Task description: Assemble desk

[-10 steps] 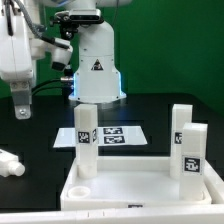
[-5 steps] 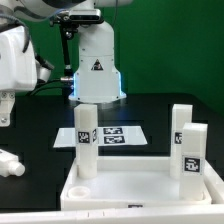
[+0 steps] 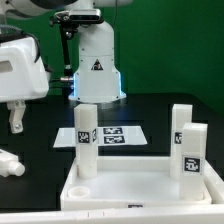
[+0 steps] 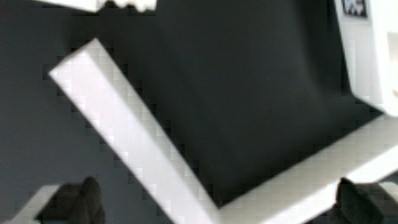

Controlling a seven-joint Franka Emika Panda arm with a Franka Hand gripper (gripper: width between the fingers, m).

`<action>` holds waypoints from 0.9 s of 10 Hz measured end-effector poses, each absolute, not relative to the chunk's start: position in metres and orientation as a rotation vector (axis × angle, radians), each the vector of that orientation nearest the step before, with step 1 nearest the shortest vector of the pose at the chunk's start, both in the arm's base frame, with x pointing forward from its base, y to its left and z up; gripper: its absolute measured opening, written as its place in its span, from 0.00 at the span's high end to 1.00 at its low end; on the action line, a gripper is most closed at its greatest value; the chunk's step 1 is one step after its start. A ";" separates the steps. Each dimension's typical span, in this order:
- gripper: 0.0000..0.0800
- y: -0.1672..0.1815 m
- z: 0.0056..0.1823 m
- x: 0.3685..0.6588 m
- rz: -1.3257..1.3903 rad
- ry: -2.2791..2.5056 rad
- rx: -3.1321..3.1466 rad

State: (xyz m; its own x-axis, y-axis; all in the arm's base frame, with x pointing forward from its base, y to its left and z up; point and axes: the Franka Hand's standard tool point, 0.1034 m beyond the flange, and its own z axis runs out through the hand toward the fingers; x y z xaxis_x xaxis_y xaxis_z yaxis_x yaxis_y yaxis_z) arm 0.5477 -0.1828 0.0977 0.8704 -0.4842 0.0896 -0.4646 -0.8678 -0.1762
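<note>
The desk's white tabletop [image 3: 150, 196] lies near the front with its rim up. Three white tagged legs stand in its corner sockets: one on the exterior view's left [image 3: 86, 140] and two on its right [image 3: 181, 122] [image 3: 192, 152]. A loose white leg [image 3: 8, 163] lies on the black table at the exterior view's far left. My gripper [image 3: 13, 120] hangs off to the side of that loose leg, apart from it. In the wrist view the gripper [image 4: 217, 205] is open, with a blurred white bar [image 4: 134, 130] on the table below its jaws. Nothing is held.
The marker board [image 3: 118, 135] lies flat behind the tabletop. The white robot base [image 3: 97, 65] with the triangle logo stands at the back. A blurred white surface [image 4: 347, 140] with a dark tag at its end fills one side of the wrist view.
The arm's white wrist has come down lower over the exterior view's left side, bringing the open gripper closer to the loose leg. The desk parts have not moved.
</note>
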 end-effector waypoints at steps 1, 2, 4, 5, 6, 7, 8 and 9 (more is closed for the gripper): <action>0.19 -0.176 0.093 0.544 -0.209 0.641 -2.934; 0.19 -0.179 0.093 0.544 -0.213 0.532 -2.965; 0.19 -0.183 0.094 0.543 -0.218 0.346 -3.012; 0.19 -0.182 0.093 0.542 -0.218 0.242 -3.030; 0.19 -0.177 0.090 0.539 -0.187 0.026 -3.058; 0.19 -0.170 0.088 0.535 -0.157 -0.228 -3.061; 0.19 -0.166 0.087 0.529 -0.143 -0.377 -3.047; 0.19 -0.174 0.091 0.520 -0.176 -0.402 -3.037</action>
